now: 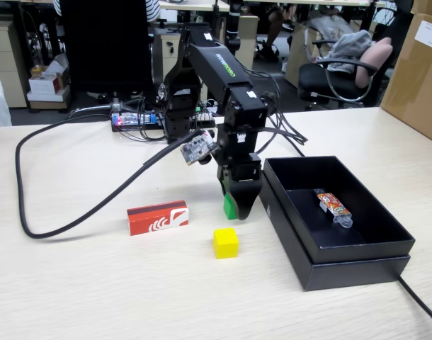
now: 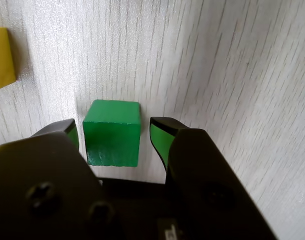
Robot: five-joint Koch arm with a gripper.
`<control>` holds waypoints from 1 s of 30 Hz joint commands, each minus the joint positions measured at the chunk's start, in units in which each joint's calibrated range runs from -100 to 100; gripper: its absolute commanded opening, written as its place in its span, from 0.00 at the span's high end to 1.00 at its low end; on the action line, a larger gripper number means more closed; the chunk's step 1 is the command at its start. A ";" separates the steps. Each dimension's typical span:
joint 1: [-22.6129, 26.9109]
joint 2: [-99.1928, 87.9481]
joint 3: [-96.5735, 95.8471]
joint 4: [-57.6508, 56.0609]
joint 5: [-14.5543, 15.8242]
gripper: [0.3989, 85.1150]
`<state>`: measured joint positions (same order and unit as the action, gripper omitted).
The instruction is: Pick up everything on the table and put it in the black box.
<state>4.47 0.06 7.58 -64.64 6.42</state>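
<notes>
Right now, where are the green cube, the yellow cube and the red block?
green cube (image 2: 112,132), wrist view: front face, between the open jaws.
yellow cube (image 1: 226,243), fixed view: middle of the cube, on the table.
red block (image 1: 158,217), fixed view: front face, by the white swirl logo.

Pale table (image 1: 95,297) carries red block (image 1: 157,217), yellow cube (image 1: 226,242), green cube (image 1: 230,207), black box (image 1: 357,269), cables.

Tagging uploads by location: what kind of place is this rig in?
Probably an office or lab workspace. Behind the wood-grain table sit a black office chair draped with clothing, a cardboard carton at right, and an exposed electronics board with loose cabling.
</notes>
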 commanded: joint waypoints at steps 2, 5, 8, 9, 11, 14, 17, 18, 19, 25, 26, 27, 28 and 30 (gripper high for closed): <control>-0.44 -1.27 5.66 1.44 0.44 0.84; -0.73 -1.27 5.48 3.08 0.24 0.90; -0.83 -1.27 5.66 3.08 0.15 0.90; -0.83 -1.27 5.57 3.08 0.15 0.90; -0.78 -1.15 5.20 3.08 0.15 0.90; -0.83 -1.27 5.02 3.08 0.15 0.90; -1.07 -3.56 5.20 3.00 0.00 0.90; -1.47 -9.76 5.29 1.96 -0.44 0.90; -1.56 -12.86 5.11 1.44 -0.68 0.90; -2.25 -33.05 4.93 -1.15 -2.15 0.90; -1.95 -35.58 5.02 -1.50 -2.25 0.92; -1.37 -38.90 4.93 -1.50 -2.25 0.97; -0.78 -41.08 4.75 -1.50 -2.25 0.98; 1.17 -48.08 3.75 -1.50 -2.34 0.98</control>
<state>5.25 -43.13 9.22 -65.87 4.52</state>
